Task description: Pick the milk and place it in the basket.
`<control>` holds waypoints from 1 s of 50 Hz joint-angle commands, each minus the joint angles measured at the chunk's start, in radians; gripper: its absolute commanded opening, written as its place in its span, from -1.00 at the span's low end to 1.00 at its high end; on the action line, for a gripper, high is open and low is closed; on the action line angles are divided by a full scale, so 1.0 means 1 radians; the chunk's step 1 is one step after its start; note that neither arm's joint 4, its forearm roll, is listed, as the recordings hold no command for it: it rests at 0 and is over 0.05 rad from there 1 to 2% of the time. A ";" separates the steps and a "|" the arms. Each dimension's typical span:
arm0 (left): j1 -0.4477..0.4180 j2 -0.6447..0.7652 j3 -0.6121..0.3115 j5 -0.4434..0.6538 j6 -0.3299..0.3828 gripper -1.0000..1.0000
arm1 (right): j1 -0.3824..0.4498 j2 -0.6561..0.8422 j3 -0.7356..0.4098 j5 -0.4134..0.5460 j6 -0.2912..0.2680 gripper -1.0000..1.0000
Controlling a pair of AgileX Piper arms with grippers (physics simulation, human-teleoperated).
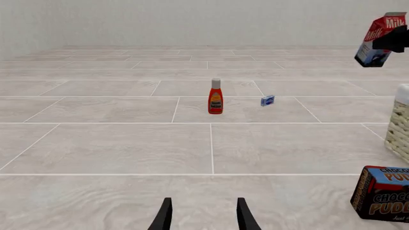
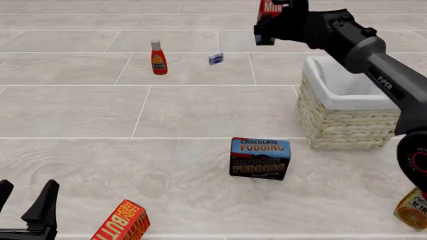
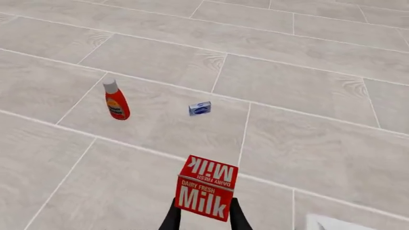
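The milk [image 2: 267, 22] is a red carton with a dark blue base, held up in the air and tilted, with my right gripper [image 2: 288, 22] shut on it. The right wrist view shows its red top with white lettering [image 3: 206, 187] between the two fingers. From the left wrist view the milk [image 1: 378, 40] hangs high above the floor. The basket [image 2: 347, 107], pale wicker with a white liner, stands below and to the right of the carton. My left gripper [image 2: 25, 202] rests low at the near left, open and holding nothing.
A red ketchup bottle [image 2: 158, 58] and a small blue box [image 2: 215, 58] stand at the far middle. A chocolate pudding box [image 2: 260, 158] sits in front of the basket. An orange butter box [image 2: 122, 223] lies near the left gripper; a yellow carton [image 2: 413, 207] is at the near right.
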 commanded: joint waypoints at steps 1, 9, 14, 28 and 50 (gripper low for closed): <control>0.000 0.000 0.000 0.000 0.000 1.00 | -0.078 -0.088 0.090 -0.035 0.023 -1.00; 0.000 0.000 0.000 0.000 0.000 1.00 | -0.128 -0.114 0.144 -0.037 0.021 -1.00; 0.000 0.000 0.000 0.000 0.000 1.00 | -0.191 -0.150 0.180 -0.046 0.037 -1.00; 0.000 0.000 0.000 0.000 0.000 1.00 | -0.274 -0.204 0.286 -0.038 0.014 -1.00; 0.000 -0.009 0.015 -0.006 0.000 1.00 | -0.375 -0.142 0.340 -0.054 -0.014 -1.00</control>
